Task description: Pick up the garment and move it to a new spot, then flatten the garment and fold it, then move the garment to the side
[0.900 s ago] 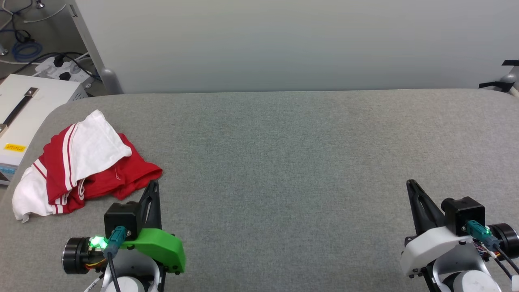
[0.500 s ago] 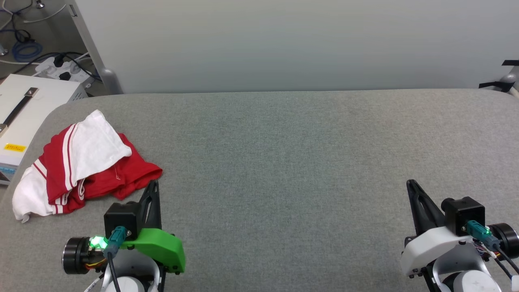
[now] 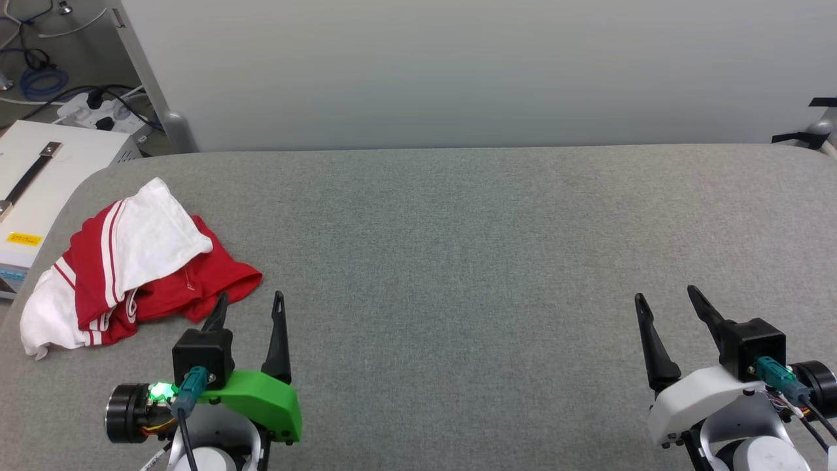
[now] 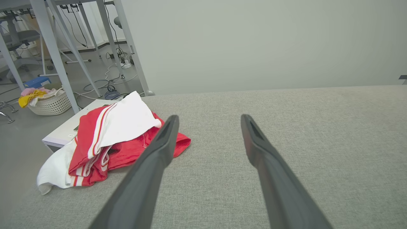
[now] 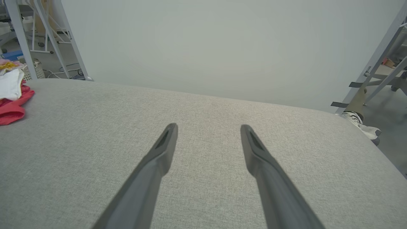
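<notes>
Crumpled garment (image 3: 131,261) on the bench (image 3: 458,261).
Beside its red edge the left pincer (image 3: 250,301) gapes wide, empty; the right pincer (image 3: 664,294), likewise spread and empty, is well apart.

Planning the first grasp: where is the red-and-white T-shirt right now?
In the head view, the crumpled red soft-fabric T-shirt with white sleeves lies near the left edge of the grey padded table, just beyond the left gripper.

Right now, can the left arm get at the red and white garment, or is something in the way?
Probably yes. The left pincer stands open close beside the garment, and nothing lies between them on the grey table.
</notes>
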